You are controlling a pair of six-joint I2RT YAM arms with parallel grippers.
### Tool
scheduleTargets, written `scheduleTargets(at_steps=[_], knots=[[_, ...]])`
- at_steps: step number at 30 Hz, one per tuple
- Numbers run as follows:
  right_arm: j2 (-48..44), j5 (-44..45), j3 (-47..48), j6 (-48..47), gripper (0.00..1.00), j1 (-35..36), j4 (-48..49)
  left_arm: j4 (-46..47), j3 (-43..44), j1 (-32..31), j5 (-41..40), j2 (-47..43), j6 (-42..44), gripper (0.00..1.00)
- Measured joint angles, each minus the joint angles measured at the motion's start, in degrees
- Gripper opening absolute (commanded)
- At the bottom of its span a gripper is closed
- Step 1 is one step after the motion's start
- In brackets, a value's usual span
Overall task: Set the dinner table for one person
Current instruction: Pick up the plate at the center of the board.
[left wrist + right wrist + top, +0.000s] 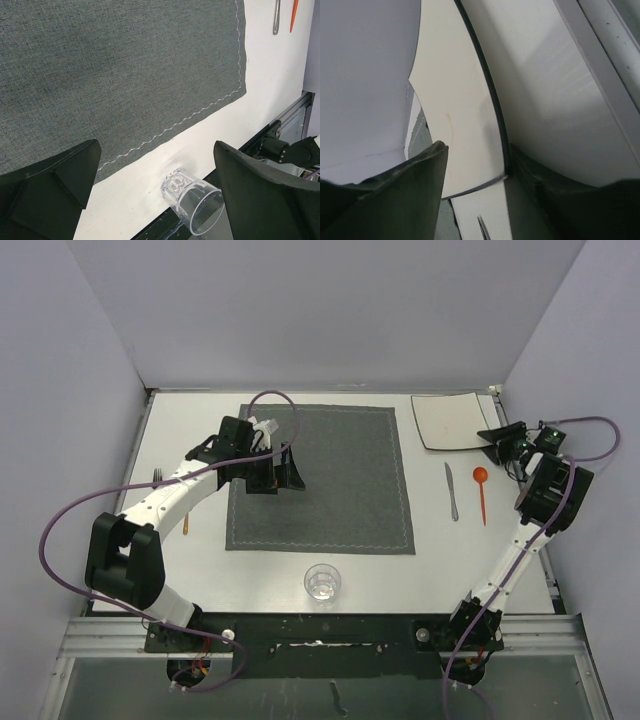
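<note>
The dinner table (400, 580) is seen spread flat ahead of both arm bases, filling the middle of the top view, with pale walls on three sides. A dark grey placemat (340, 480) is laid at its centre. A white square plate (450, 420) is found at the far right corner of the table, apart from the placemat. A knife (452, 490) and an orange spoon (481, 490) are laid side by side on the bare table, to the right of the placemat and nearer than the plate. A clear glass (322, 581) is stood upright just off the placemat's near edge. A fork (157, 477) is partly hidden under the left arm, left of the placemat.

The right gripper (500, 443) is placed at the plate's near right corner. In the right wrist view that corner is seen between the two fingers (420, 180), with the plate's dark edge run up against the other finger. Whether the plate is actually clamped cannot be told; the rim may only be straddled.

The left gripper (280, 475) is held over the left half of the placemat, jaws spread wide apart, with nothing between them. In its wrist view the placemat's stitched corner and the glass are seen beyond the fingers.
</note>
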Motion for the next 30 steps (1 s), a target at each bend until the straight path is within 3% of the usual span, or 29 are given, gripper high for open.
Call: scheduleTargets(at_steps=[3,14,30], knots=[[1.7,-0.2,0.1,-1.9,0.0,0.0,0.5,0.0,0.0,0.0,-0.2,0.0,0.0,0.97],[3.2,-4.6,-1.7,1.6,0.0,-0.1,5.0,0.0,0.0,0.0,-0.5,0.0,-0.4,0.96],[0.2,-7.7,-12.8,8.8,0.0,-1.0,20.1,0.0,0.0,-0.1,-0.5,0.0,-1.5,0.95]])
